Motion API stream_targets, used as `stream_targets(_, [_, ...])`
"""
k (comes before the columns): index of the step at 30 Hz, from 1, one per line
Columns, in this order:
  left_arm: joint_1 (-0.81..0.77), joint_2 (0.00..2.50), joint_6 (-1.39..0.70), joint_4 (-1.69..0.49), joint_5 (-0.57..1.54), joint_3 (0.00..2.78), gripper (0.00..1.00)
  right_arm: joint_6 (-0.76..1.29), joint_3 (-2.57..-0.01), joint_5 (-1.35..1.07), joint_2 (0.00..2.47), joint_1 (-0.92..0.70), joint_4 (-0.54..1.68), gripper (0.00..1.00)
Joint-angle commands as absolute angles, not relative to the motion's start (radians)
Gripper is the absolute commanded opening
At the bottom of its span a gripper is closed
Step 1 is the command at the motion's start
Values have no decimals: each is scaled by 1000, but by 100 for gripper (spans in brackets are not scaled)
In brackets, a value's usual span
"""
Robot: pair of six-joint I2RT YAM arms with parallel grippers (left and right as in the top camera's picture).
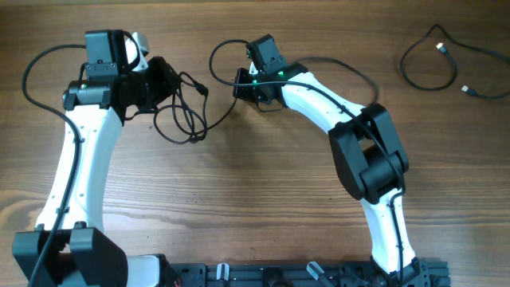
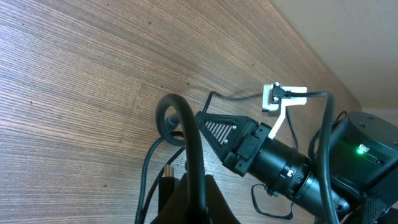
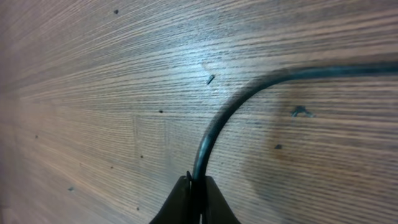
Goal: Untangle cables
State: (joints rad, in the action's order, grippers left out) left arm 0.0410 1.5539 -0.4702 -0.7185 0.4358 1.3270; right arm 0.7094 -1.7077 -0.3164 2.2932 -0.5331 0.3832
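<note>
A tangle of thin black cables (image 1: 182, 112) lies between my two grippers at the back of the wooden table. My left gripper (image 1: 169, 82) is shut on one strand at the tangle's left side. In the left wrist view the fingers (image 2: 198, 198) pinch a cable (image 2: 185, 124) that loops upward, with a plug end (image 2: 166, 178) beside them. My right gripper (image 1: 240, 80) is shut on a strand running from the tangle. In the right wrist view its fingers (image 3: 195, 194) clamp a cable (image 3: 236, 99) that curves away to the right.
A separate looped black cable (image 1: 434, 64) with silver-tipped plugs lies at the far right back. A white connector piece (image 2: 273, 98) shows near the right arm's wrist in the left wrist view. The arm bases stand along the front edge.
</note>
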Motion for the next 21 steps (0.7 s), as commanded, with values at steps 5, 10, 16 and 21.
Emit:
stream_targets(5, [36,1556,-479,-719,435,1335,4,493,-1708,-336,2244,-496,420,4])
stream_targets(10, [36,1556,-476,-763,352,1333,4,364,-1727,-353,2052,-447,501,4])
stream_targets(16, [36,1556,-418,-805,275,1306,4,359,-1729,-338,1788,-392,508,4])
stream_targets(21, [36,1556,-419,-810,146,1254,4,340,-1729,-287,1602,-307,517,4])
